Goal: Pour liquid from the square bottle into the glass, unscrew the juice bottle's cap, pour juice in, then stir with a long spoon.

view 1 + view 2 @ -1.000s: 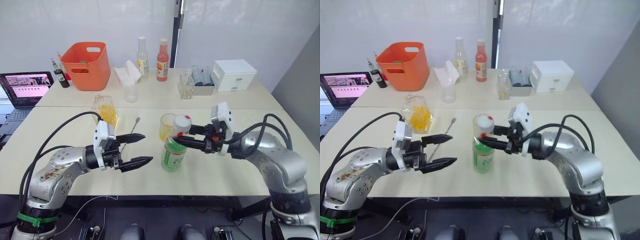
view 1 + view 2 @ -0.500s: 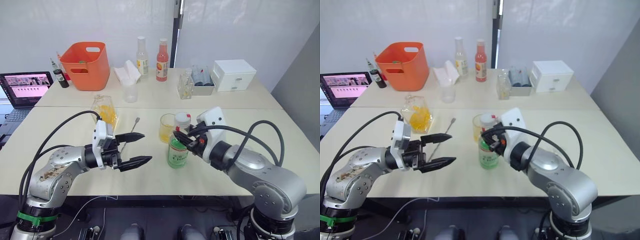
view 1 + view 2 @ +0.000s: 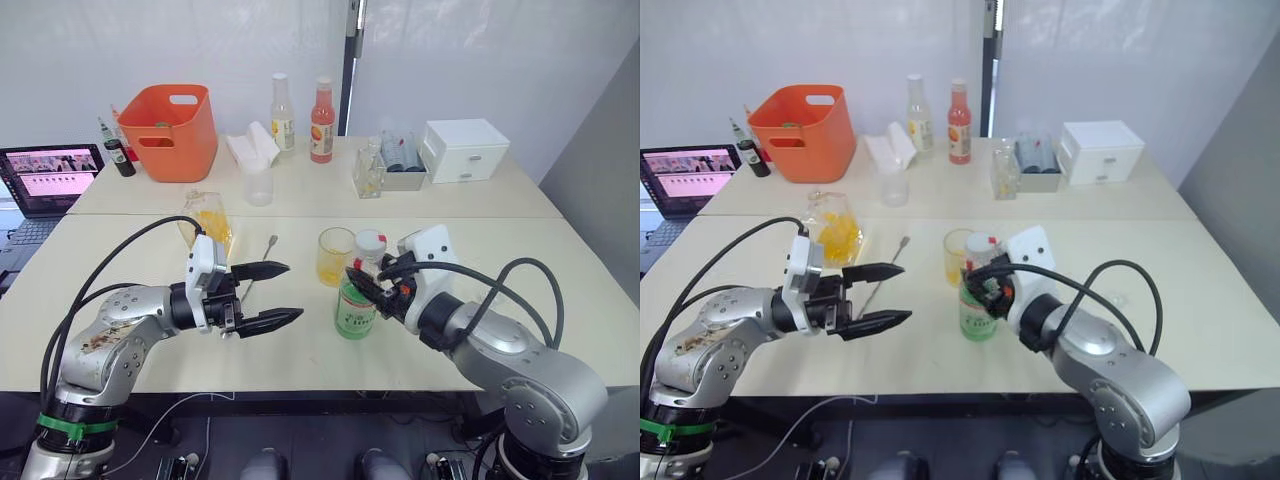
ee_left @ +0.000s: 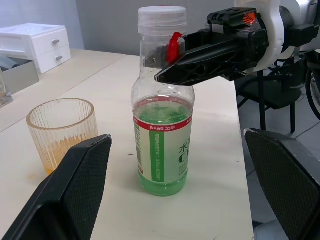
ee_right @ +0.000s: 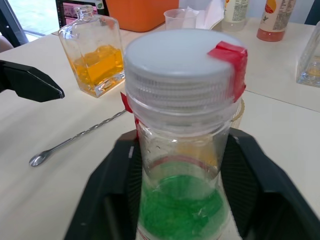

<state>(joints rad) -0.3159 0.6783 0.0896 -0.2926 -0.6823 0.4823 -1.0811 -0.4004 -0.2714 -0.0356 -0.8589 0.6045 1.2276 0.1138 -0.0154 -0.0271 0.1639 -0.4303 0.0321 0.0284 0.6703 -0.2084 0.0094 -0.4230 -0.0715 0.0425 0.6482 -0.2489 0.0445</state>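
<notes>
Black fingers of your right claw (image 3: 362, 284) are opening around the neck of the juice bottle (image 3: 355, 306), just under its white cap (image 5: 179, 60). Your left claw (image 3: 268, 296) hangs apart, beside it. Grip the neck firm, bring the left onto the cap, and turn without tipping toward the glass (image 3: 335, 256) behind.

Both eye views look forward and down over the worktop (image 3: 300, 200) from head height. Each wrist view sits close to the juice bottle (image 4: 162, 107), from opposite sides; all views share it and the glass (image 4: 62, 132).
</notes>
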